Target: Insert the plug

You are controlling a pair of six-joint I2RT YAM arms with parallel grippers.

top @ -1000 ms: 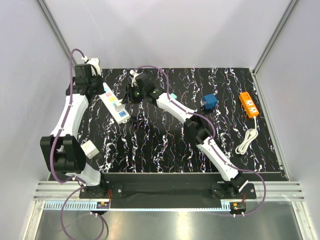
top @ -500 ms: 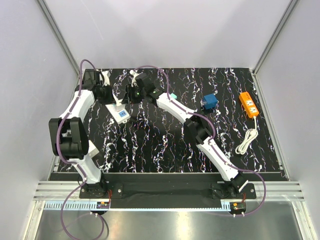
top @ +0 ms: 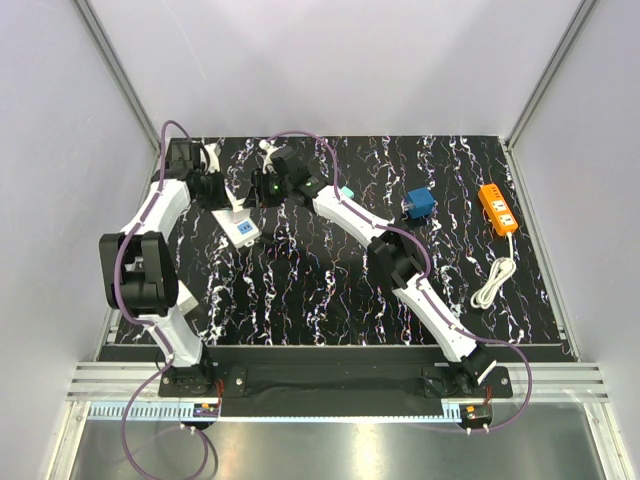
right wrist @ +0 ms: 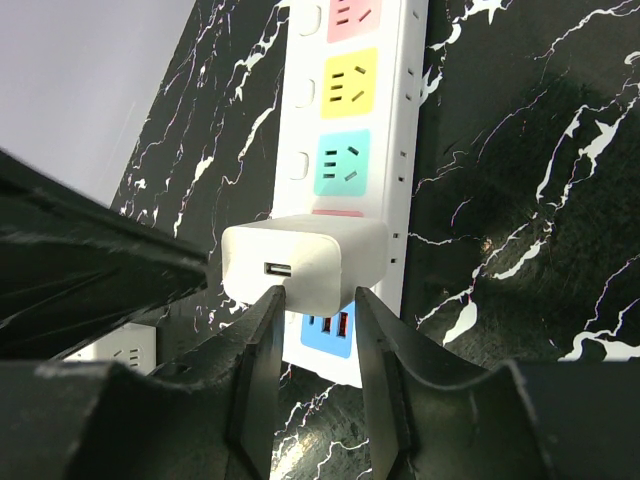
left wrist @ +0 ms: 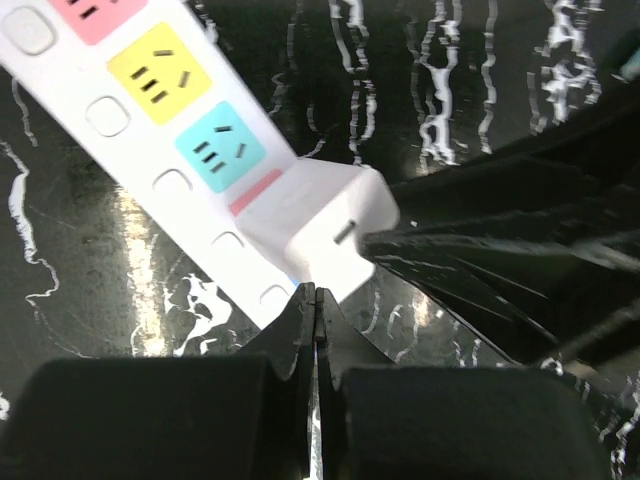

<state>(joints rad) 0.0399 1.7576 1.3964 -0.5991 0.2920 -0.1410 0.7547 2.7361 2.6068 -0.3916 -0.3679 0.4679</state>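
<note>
The plug (right wrist: pixel 305 262), a white USB charger block, stands on the white power strip (right wrist: pixel 350 110) over its pink socket, just below the teal one. My right gripper (right wrist: pixel 318 295) has its jaws apart, and its fingertips (right wrist: pixel 268 300) rest against the lower edge of the plug's USB face rather than around it. In the left wrist view the plug (left wrist: pixel 320 225) sits on the strip (left wrist: pixel 150 90), and my left gripper (left wrist: pixel 315 292) is shut and empty, with its tips just below the plug. From above, both grippers (top: pixel 218 190) (top: pixel 252 197) meet over the strip (top: pixel 243 230).
A blue box (top: pixel 420 203) lies right of centre. An orange power strip (top: pixel 498 208) with a coiled white cord (top: pixel 490 280) is at the far right. A small white socket block (right wrist: pixel 110 350) lies near the left arm. Grey walls close in the mat.
My left arm has come down towards the plug, and its nearly shut gripper has closed fully. The right arm and the plug have not moved.
</note>
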